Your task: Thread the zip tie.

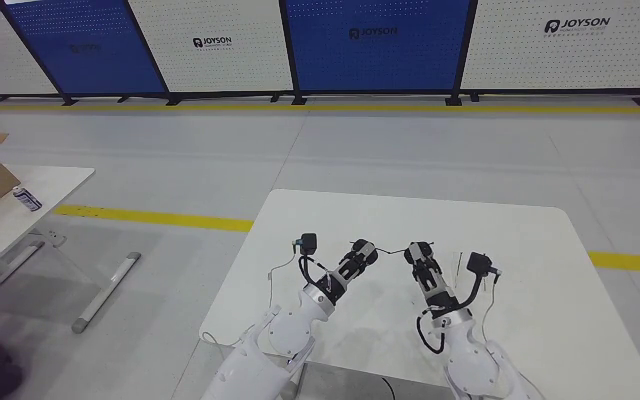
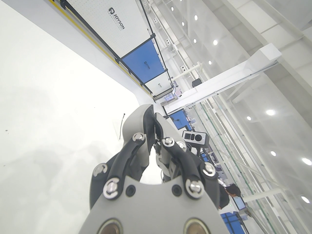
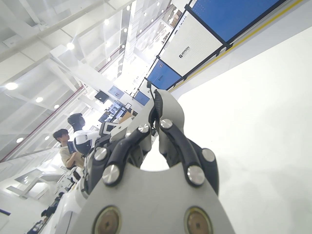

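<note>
A thin black zip tie (image 1: 391, 250) stretches between my two grippers above the white table (image 1: 520, 235). My left gripper (image 1: 366, 251) is shut on one end; in the left wrist view its fingertips (image 2: 153, 113) are pressed together and the strand is hidden between them. My right gripper (image 1: 414, 252) is shut on the other end, and the tie's small head (image 3: 149, 85) pokes out past the closed right gripper (image 3: 158, 96). A second black zip tie (image 1: 459, 264) lies flat on the table beside the right arm, and this second tie (image 2: 121, 127) lies well away from the left fingers.
The table's far edge and its rounded corners lie well beyond the grippers, with bare surface around both arms. A small side table (image 1: 45, 185) with a can (image 1: 26, 198) stands apart at the left. Blue and white partition panels (image 1: 380, 40) line the back.
</note>
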Available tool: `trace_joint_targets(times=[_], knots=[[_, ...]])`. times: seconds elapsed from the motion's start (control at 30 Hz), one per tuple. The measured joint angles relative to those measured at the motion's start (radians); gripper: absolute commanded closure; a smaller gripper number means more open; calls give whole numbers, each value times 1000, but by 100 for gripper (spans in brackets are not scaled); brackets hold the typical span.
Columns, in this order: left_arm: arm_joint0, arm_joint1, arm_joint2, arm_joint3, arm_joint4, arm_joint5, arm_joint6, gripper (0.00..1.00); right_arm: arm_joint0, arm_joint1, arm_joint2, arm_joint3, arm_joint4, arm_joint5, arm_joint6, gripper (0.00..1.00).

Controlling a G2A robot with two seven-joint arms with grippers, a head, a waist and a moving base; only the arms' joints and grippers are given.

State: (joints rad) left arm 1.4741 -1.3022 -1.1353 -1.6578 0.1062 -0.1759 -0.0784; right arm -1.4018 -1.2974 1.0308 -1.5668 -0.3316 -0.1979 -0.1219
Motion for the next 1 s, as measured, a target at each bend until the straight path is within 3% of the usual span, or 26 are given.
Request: trace_joint_targets(times=[0.63,1.0], knots=[[0,0,0,0,0,0,0,100,15,-25,-30,35,26,-35,27,100],[0,0,0,0,0,0,0,100,21,-41,-30,69,11,-79,-64,100]])
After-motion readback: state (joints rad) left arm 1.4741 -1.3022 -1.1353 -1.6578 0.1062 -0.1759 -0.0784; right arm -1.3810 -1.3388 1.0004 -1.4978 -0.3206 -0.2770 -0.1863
